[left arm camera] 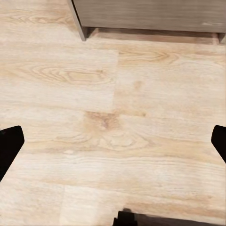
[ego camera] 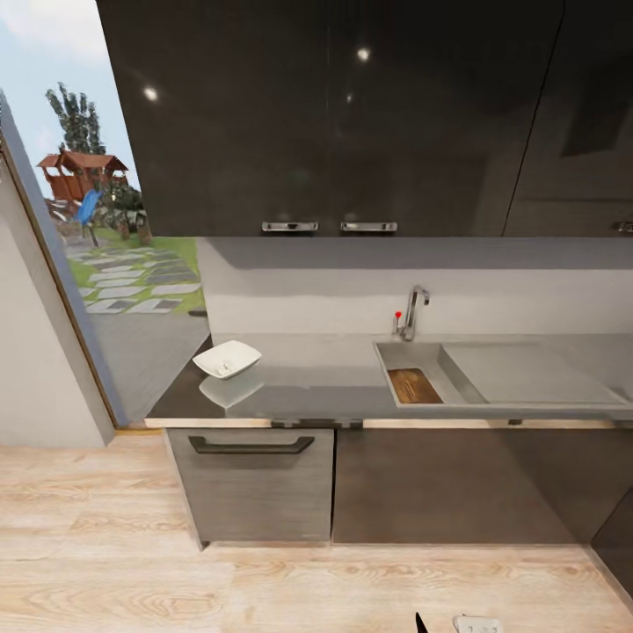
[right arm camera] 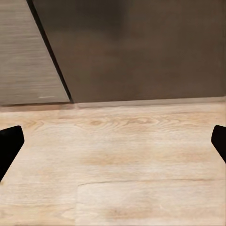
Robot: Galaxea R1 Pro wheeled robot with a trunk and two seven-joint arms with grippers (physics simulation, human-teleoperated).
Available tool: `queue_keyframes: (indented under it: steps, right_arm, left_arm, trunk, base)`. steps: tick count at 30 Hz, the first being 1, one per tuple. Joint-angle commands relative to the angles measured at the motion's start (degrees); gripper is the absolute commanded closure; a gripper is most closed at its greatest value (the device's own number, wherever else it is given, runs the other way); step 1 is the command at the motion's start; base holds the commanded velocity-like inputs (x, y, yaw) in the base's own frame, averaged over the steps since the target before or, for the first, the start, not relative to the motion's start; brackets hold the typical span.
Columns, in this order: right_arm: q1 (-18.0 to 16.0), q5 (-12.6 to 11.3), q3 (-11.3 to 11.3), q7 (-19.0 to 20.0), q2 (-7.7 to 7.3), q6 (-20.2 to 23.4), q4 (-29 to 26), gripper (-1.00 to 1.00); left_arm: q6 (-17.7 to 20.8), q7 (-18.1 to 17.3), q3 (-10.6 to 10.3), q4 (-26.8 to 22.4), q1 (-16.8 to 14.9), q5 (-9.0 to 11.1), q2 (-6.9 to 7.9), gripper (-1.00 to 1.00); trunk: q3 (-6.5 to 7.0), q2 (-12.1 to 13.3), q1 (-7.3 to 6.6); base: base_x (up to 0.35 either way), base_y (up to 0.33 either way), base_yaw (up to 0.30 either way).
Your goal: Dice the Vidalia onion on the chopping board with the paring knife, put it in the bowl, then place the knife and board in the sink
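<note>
Two black upper cabinets (ego camera: 352, 114) with chrome bar handles (ego camera: 290, 227) span pale grey wall. Far left: open doorway (ego camera: 97, 220) onto garden. Bowl (ego camera: 227, 359) sits on countertop (ego camera: 325, 387) near left end, above drawer front with long black handle (ego camera: 251, 445). Tap (ego camera: 411, 312) behind sink (ego camera: 418, 374). Chopping board (ego camera: 414, 386) lies inside basin. Draining surface (ego camera: 527, 374) right of it. Left gripper (left arm camera: 113, 146) spread wide over wood-plank floor (left arm camera: 113, 94). Right gripper (right arm camera: 113, 146) spread wide too, facing cabinet base (right arm camera: 141, 47).

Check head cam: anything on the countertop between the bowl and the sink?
Nothing: in the head view, bare glossy countertop runs from the bowl to the sink.
</note>
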Motion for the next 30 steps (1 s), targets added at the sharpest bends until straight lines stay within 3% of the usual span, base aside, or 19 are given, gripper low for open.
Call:
queue_keyframes:
  steps: [1,30]
  right_arm:
    - [-0.04,0.02,-0.5,0.52,-0.01,-0.17,0.04,-1.0]
    - [-0.04,-0.06,-0.5,-0.06,-0.05,0.2,0.05,-1.0]
  left_arm:
    - [-0.12,0.4,-0.51,-0.01,-0.03,0.16,0.03,-1.0]
    - [-0.11,0.4,-0.63,1.01,-0.03,0.22,-0.06,-1.0]
  trunk:
    - [-0.01,-0.1,0.03]
    - [2.16,-0.1,0.03]
  base:
    - [0.0,0.0,0.0]
    - [0.0,0.0,0.0]
